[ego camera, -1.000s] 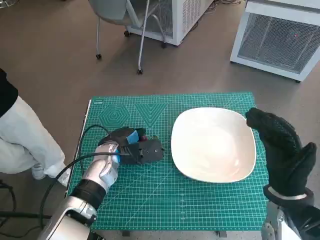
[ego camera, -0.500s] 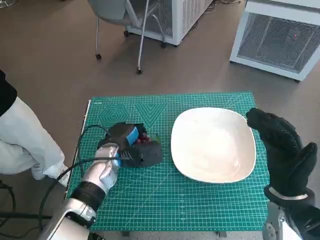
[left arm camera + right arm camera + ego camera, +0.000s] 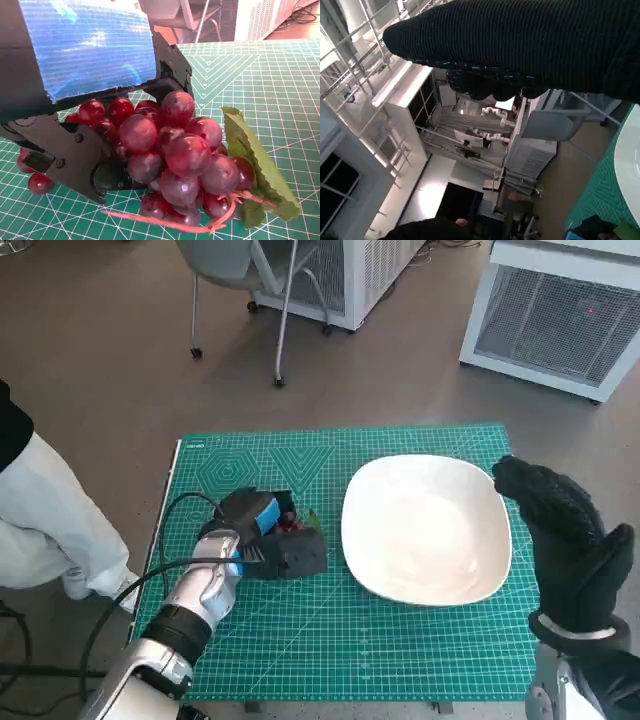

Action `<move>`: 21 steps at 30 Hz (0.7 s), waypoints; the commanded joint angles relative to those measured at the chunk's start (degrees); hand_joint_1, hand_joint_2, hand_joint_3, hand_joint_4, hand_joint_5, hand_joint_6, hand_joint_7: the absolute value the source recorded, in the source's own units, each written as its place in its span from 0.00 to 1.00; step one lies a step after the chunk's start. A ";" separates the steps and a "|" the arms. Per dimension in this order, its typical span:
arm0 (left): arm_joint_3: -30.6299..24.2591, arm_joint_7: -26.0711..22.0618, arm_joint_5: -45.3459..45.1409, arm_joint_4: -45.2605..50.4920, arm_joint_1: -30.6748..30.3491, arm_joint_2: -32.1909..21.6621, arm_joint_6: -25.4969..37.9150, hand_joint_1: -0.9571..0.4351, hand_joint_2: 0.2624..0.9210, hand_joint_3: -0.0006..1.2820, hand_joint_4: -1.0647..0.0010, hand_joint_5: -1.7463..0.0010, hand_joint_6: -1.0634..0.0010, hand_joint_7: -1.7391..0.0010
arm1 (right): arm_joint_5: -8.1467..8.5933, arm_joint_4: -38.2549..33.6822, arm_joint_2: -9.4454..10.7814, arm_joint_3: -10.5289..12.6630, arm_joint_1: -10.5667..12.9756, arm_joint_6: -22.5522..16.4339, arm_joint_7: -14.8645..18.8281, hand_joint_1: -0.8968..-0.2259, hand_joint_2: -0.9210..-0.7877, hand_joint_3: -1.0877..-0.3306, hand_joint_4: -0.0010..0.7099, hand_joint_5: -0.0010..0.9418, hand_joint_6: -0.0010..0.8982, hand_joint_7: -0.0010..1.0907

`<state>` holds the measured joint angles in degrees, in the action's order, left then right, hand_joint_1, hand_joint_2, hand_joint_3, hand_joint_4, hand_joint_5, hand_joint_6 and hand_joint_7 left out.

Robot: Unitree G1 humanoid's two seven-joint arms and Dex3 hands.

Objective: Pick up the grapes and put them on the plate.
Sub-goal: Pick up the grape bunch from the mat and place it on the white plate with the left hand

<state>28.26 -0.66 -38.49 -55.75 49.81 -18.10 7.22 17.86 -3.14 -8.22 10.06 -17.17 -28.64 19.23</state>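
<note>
Green cutting mat [image 3: 350, 640] is covering the small table, with brown floor all round it. Nearest the robot, the left hand [image 3: 262, 535] is closing its black fingers [image 3: 75, 155] around the bunch of red grapes [image 3: 170, 155], which is sitting on the mat just left of the white plate [image 3: 425, 530]. The grapes look round, smooth and slippery, so one could pop loose; holding many at once near the stem seems safest. The bunch is probably light and floppy. The right hand [image 3: 560, 540] is waiting beside the plate, holding nothing, its fingers loose. Farther off, a chair [image 3: 240, 280] is standing on the floor.
</note>
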 commanded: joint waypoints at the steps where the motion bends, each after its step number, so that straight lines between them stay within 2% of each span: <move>1: -0.13 0.47 -0.16 0.36 -0.06 -0.98 -1.21 0.69 0.69 0.46 0.64 0.02 0.39 0.39 | 0.13 -0.45 -0.09 0.09 0.60 0.74 -0.13 0.54 0.00 0.69 0.64 0.00 0.12 0.52; 11: -0.38 1.19 0.11 -0.11 0.04 -1.01 -2.15 0.69 0.79 0.35 0.61 0.05 0.38 0.42 | 0.03 -0.47 -0.02 0.13 0.48 0.68 -0.30 0.54 0.00 0.69 0.64 0.00 0.11 0.52; 21: -0.73 -0.05 0.08 2.77 0.18 -1.93 -1.27 0.69 0.81 0.32 0.60 0.06 0.37 0.43 | -0.74 -0.95 0.23 0.06 0.13 0.20 -0.79 0.54 0.00 0.69 0.64 0.00 0.12 0.52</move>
<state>28.12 -0.25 -38.24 -55.10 49.78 -18.70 5.65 17.72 -3.27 -8.18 10.06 -17.20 -28.67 19.13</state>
